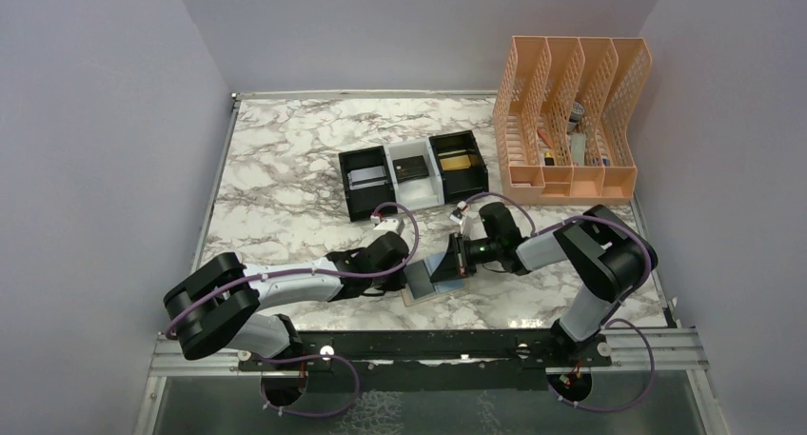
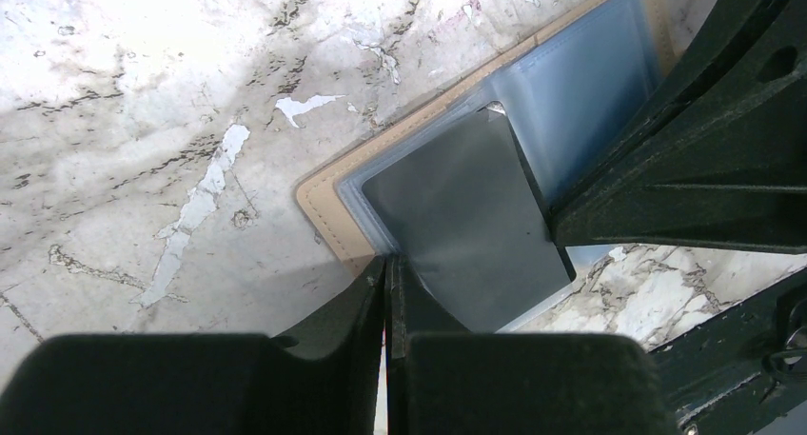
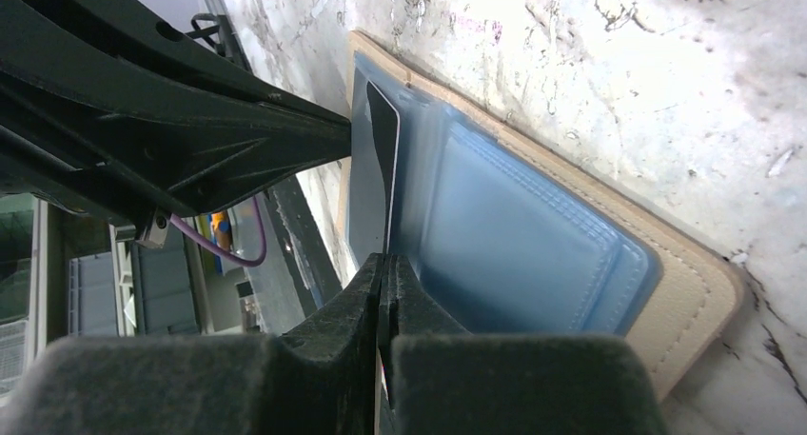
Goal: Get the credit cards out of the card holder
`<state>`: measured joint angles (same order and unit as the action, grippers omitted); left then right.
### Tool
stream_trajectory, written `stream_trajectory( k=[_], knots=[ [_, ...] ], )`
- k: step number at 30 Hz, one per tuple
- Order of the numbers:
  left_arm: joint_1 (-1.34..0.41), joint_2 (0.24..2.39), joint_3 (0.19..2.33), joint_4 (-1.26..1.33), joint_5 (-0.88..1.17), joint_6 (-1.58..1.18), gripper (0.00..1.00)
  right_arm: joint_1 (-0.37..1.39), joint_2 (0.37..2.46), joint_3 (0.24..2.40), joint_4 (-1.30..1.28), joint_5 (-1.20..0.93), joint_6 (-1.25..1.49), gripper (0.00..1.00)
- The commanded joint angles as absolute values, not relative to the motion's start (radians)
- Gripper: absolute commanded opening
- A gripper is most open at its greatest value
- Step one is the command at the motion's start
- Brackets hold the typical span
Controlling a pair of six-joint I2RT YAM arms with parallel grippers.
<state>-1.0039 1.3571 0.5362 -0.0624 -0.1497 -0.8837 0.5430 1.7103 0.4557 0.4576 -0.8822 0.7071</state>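
Card holder: the flat tan two-panel card holder with bluish clear plastic pockets [image 2: 328, 202] lies open on the white marble counter [image 1: 285, 168], between the two arms.
Left fingers: the left fingers [image 2: 357, 306] are narrow and seem to pinch the card holder's near edge, I judge to stop it from sliding.
Right fingers: the right fingers [image 3: 423, 311] are closed on the edge of a thin dark grey plastic credit card [image 2: 466, 226].
Card: the dark grey card is partly out of its pocket and tilted up.
Bins: the small black and white plastic bins [image 1: 411, 173] behind hold cards, so they are probably where this one goes.

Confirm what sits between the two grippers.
The card holder, with the dark grey card partly out of its pocket; the top view shows it, both wrist views agree.
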Motion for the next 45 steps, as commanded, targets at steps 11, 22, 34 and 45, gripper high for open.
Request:
stream_trajectory(
  k=[11,22,34,45],
  knots=[
    [-1.017,1.399,0.493,-0.158,-0.183,-0.874,0.08,0.503,1.622,0.459,0.321,-0.845,0.608,0.01],
    [-1.017,1.343,0.497,-0.166,-0.193,-0.883,0.1,0.489,1.617,0.465,0.29,-0.832,0.584,0.01],
    [-1.019,1.245,0.572,-0.097,-0.16,-0.858,0.24,0.489,1.67,0.436,0.392,-0.861,0.631,0.01],
    [-1.042,1.414,0.569,-0.035,-0.12,-0.838,0.14,0.489,1.673,0.442,0.412,-0.882,0.635,0.01]
  ],
)
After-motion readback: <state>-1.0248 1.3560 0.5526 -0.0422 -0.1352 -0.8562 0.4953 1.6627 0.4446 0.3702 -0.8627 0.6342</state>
